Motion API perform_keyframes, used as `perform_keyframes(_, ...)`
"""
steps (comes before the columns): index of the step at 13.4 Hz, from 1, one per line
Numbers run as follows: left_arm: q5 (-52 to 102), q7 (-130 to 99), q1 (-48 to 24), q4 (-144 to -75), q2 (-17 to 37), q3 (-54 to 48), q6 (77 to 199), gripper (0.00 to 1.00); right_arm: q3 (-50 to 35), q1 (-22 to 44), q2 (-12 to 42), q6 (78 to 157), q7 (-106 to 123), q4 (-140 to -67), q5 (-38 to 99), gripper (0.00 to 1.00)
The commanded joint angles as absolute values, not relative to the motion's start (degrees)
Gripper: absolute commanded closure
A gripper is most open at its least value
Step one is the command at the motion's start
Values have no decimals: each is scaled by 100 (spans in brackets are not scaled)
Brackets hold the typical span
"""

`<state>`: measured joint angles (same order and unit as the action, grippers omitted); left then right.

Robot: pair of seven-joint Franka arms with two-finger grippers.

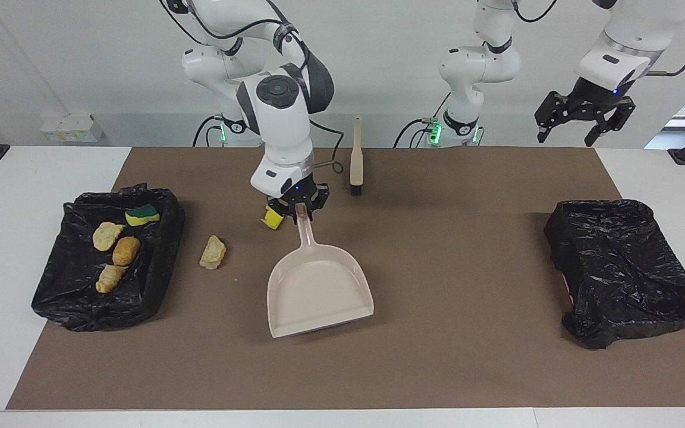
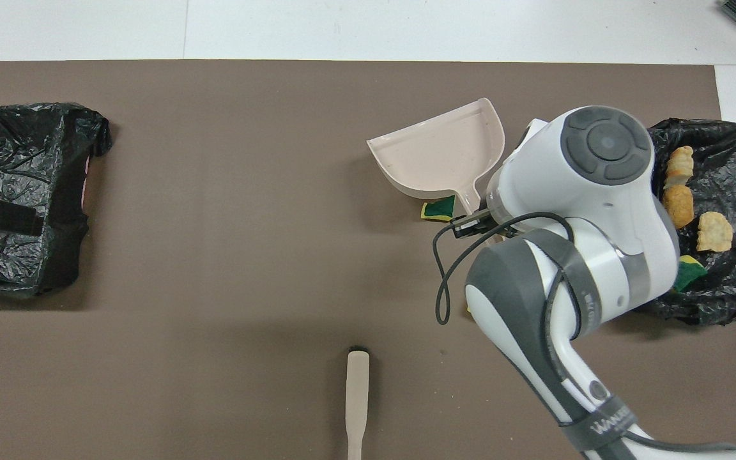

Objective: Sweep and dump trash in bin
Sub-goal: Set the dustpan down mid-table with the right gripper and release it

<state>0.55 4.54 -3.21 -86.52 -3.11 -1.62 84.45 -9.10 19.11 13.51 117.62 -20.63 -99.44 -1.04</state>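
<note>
My right gripper is shut on the handle of the beige dustpan, holding it well above the mat with its mouth turned away from the robots. A yellow sponge bit lies right beside that gripper. A green-faced sponge bit peeks out from under the pan in the overhead view. One tan chunk lies on the mat between the pan and the bin. Inside this black-lined bin are a green sponge and three tan chunks. My left gripper hangs open, high over its own end.
The beige brush lies on the mat near the robots, handle toward them. A second black-lined bin sits at the left arm's end. The brown mat covers most of the white table.
</note>
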Motion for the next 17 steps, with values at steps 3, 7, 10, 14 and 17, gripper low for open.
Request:
perform_keyframes(3,-18,501,-281,-8666,-352,-185,8437,0,-879,2618,1897,12436,-3532,-9835,0,100)
perform_keyframes(7,-18,492,-281,-8666,-352,-185,8429,0,-879,2882,2311,12902,-4007,-9879,-27,100)
perform_keyframes(10,-18,448,-316,-8684,-378,-185,8403,0,-879,2865,2329,12885,-4043,-9870,-35,20)
perform_keyframes(14,-18,448,-282,-8710,-396,-185,8358,0,-879,2935,2163,12587,-4182,-9888,-105,0)
perform_keyframes(17,-18,439,-272,-8710,-396,-185,8358,0,-888,3198,1812,12112,-4526,-10071,-18,0)
